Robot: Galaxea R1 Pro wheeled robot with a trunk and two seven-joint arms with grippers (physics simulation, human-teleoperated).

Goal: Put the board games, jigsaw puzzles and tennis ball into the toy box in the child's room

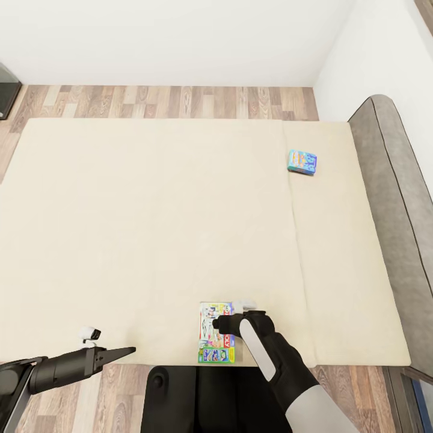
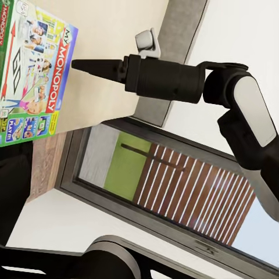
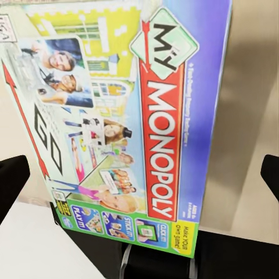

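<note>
The white-and-green board game (image 1: pixel 215 353), a My Monopoly box, lies flat on the beige bed (image 1: pixel 150 228) at its near edge. My right gripper (image 1: pixel 224 325) hangs just above it, open. In the right wrist view the box (image 3: pixel 116 128) lies between the spread fingers (image 3: pixel 11 183), untouched. The left wrist view shows the same box (image 2: pixel 35 75) with the right gripper (image 2: pixel 75 64) beside it. The smaller blue board game (image 1: pixel 302 161) lies far back on the right mattress part. My left gripper (image 1: pixel 132 349) hovers open and empty at the bed's near-left edge. The table, toy box, puzzles, ball and SKIP-BO box are out of view.
The grey headboard (image 1: pixel 391 198) runs along the bed's right side. Wooden floor (image 1: pixel 168 101) lies beyond the bed, below white walls. A dark cabinet (image 1: pixel 5 90) stands at the far left. My black base (image 1: pixel 174 391) sits against the bed's near edge. A window (image 2: pixel 163 174) is beside the headboard's near end.
</note>
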